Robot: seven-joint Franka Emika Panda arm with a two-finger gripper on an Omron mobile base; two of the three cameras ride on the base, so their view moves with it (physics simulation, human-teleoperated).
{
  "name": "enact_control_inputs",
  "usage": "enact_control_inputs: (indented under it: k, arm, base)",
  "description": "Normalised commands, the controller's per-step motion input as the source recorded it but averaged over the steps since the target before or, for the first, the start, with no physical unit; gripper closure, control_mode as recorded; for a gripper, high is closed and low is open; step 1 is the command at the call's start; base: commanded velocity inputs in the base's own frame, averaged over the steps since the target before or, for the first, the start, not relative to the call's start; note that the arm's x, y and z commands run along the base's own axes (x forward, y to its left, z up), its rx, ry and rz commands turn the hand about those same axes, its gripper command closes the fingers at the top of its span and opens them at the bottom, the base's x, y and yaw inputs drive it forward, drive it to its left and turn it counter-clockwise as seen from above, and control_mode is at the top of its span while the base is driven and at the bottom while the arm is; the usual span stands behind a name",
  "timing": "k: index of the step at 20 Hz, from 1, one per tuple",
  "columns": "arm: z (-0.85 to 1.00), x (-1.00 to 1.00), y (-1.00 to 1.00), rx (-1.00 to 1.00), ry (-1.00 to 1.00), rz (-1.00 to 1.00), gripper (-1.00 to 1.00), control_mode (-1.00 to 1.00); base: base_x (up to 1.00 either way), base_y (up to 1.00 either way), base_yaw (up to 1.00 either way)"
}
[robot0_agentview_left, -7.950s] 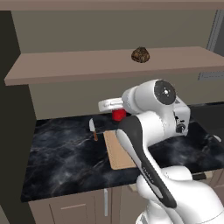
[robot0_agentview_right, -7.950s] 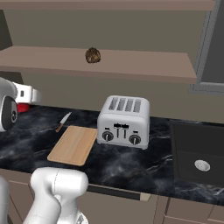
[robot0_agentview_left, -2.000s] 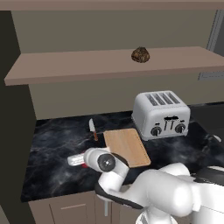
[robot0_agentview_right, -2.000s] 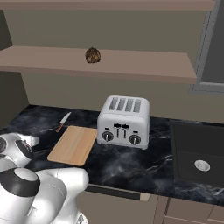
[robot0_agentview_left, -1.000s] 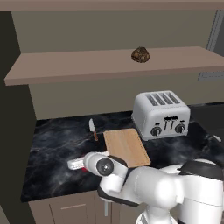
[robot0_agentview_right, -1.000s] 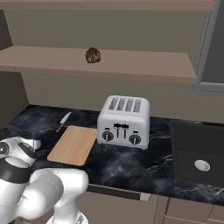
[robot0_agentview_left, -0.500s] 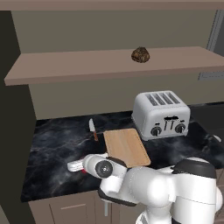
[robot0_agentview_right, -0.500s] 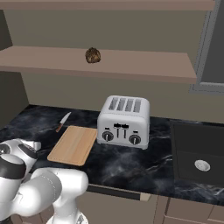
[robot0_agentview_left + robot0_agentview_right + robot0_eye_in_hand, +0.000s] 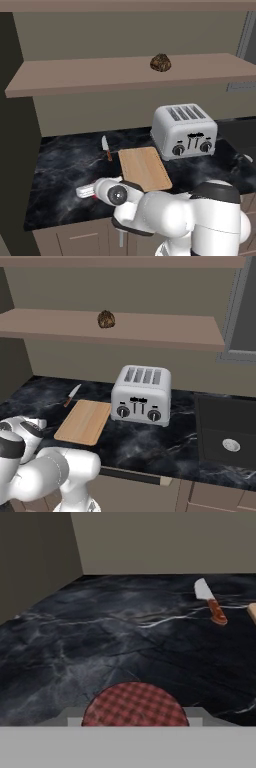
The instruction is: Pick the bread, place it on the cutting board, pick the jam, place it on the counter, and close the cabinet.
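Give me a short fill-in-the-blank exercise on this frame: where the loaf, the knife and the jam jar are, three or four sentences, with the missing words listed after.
1. The bread sits on the cabinet's ______, not on the cutting board.
2. The knife lies on the counter to the ______ of the board in the left base view.
3. The toaster has ______ slots on top.
4. In the hand view, the checked lid of the jam is ______ in colour.

Missing words: shelf; left; four; red
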Motion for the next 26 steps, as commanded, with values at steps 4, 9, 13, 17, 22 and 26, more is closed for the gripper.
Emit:
enact_control_inputs:
  k: [4,9,13,17,22,26]
  arm:
    - [-0.12,0.01,0.03,0.0,0.0,0.0,1.0,-1.0]
    - [-0.12,0.01,0.03,0.0,0.0,0.0,1.0,-1.0]
    - [-0.03,0.0,0.0,0.0,0.0,0.0,1.0,-1.0]
    - [0.0,0.0,0.0,0.0,0.0,0.0,1.0,-1.0]
    - [0.0,0.0,0.0,0.0,0.0,0.0,1.0,-1.0]
    - [0.0,0.0,0.0,0.0,0.0,0.0,1.0,-1.0]
  base:
    - [0.0,0.0,0.0]
    - [0.0,0.0,0.0]
    - [0.0,0.0,0.0]
    - [0.0,0.0,0.0]
    - [0.0,0.0,0.0]
    - [0.0,0.0,0.0]
